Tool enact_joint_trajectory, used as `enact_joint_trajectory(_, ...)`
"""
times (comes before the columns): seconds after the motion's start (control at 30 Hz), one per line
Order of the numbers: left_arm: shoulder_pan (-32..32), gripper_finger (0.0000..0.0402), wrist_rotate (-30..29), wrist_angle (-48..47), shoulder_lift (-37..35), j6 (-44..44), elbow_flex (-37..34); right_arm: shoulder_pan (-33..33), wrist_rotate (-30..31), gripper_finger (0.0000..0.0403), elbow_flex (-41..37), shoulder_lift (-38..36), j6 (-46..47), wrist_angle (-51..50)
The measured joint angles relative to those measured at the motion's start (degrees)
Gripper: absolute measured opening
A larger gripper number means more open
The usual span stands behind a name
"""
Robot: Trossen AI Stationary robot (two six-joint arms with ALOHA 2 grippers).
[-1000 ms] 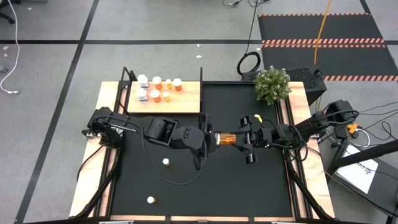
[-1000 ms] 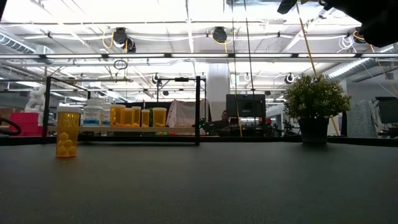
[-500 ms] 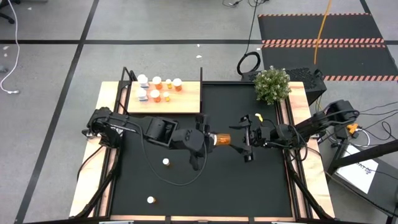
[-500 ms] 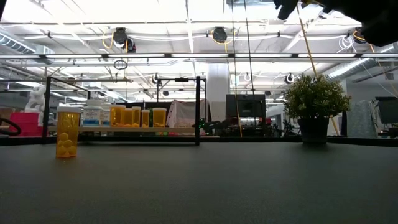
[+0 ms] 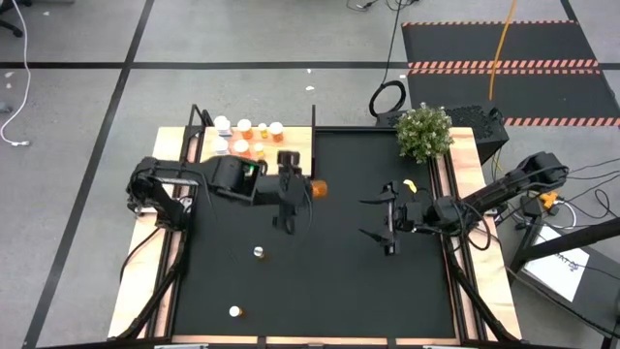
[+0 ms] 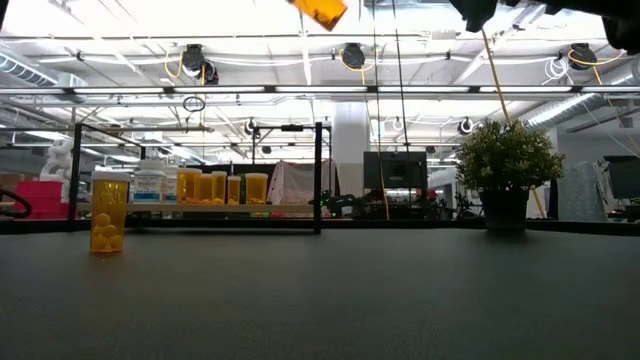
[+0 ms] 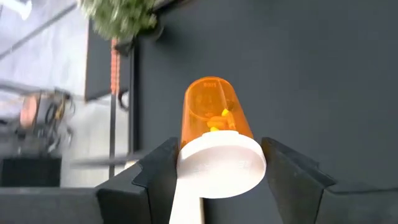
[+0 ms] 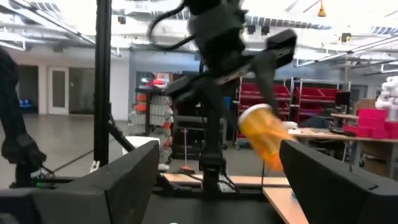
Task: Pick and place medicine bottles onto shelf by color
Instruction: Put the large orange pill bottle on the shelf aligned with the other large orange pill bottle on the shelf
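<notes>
Grey floor [image 5: 87, 87] with black tape lines, striped dark mat [image 5: 504, 58], ceiling lights [image 6: 300, 20], red shelving [image 8: 311, 99]

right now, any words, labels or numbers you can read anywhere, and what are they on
None can be read.
Orange bottle held in the left gripper: small embossed marks on its base, too blurred to read.
White bottles on the shelf: one carries a label, too small to read.
Paper sheet on the floor beside the table: dark print, too small to read.
</notes>
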Motion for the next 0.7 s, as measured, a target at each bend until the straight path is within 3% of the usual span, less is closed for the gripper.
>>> enact_joint_trajectory(0.3, 11.0, 0.0222, 0.7, -7.2, -1.6, 1.2, -0.1, 1.1, 0.5, 0.0329, 0.0, -0.1, -0.6, -2.6)
enact_joint_trajectory(0.47, 19.0, 0.0212, 4.9, -9.4, -1.6, 3.7, -0.1, 1.1, 0.5, 0.0329, 0.0, -0.1, -0.6, -3.2)
enact_joint_trajectory(0.7, 28.8, 0.0228, 13.4, -10.1, -1.3, 7.7, -0.1, 1.1, 0.5, 0.0329, 0.0, -0.1, -0.7, -4.1)
